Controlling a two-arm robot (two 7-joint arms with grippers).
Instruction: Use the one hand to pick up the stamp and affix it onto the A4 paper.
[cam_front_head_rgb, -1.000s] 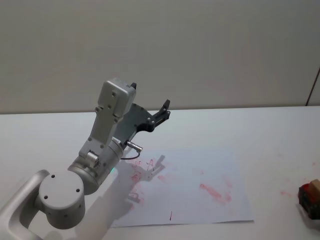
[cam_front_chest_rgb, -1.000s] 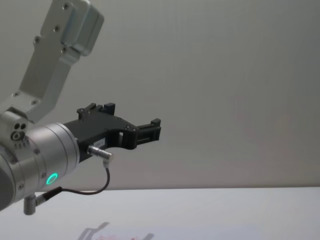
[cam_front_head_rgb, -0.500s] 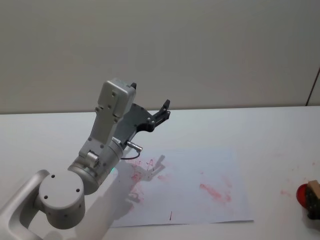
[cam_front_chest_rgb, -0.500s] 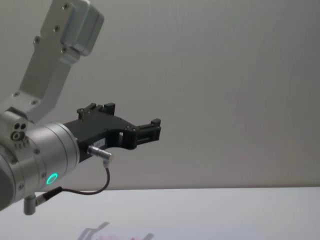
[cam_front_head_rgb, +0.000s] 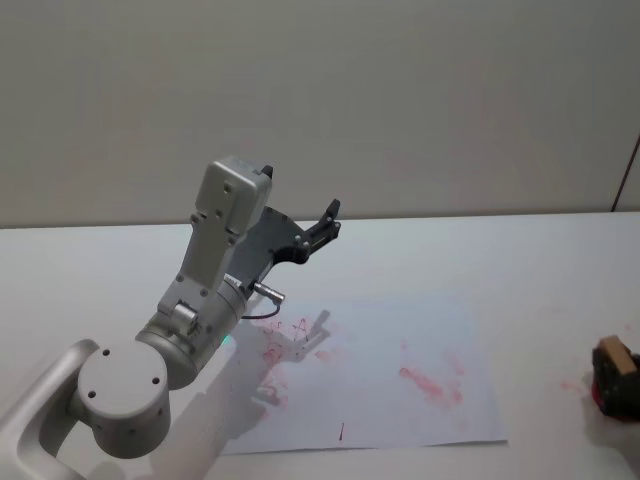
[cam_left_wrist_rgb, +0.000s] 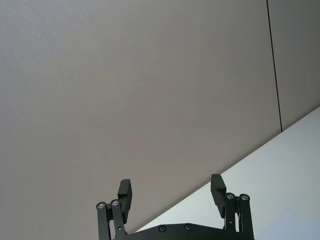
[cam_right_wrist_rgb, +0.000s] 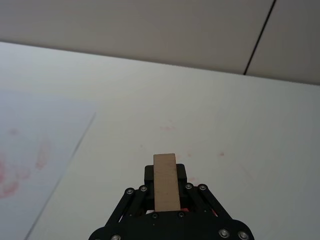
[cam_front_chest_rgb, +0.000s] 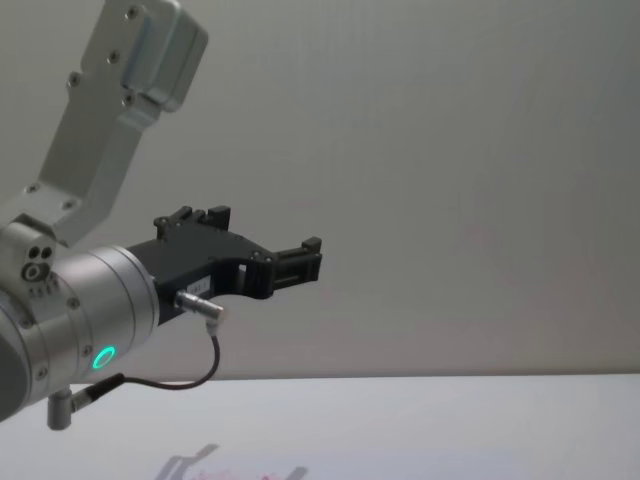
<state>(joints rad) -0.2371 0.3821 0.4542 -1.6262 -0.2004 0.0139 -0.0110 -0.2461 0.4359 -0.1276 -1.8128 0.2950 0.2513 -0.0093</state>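
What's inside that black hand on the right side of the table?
A light wooden stamp, clamped in the right hand, right of the A4 paper. The stamp's lower end is hidden by the hand. The left hand is raised, open and empty.

The left arm is rising from the 7 o'clock corner of the head view, with its silver-grey wrist bending forward. The left gripper (cam_front_head_rgb: 333, 218) is pointing toward 1 o'clock, raised in the air with its jaws standing wide apart. The right gripper (cam_front_head_rgb: 612, 380) is showing at the 4 o'clock edge of the head view, and in the right wrist view its black fingers (cam_right_wrist_rgb: 149, 176) are pressing in on both sides of the stamp (cam_right_wrist_rgb: 165, 192), clamping it between them.
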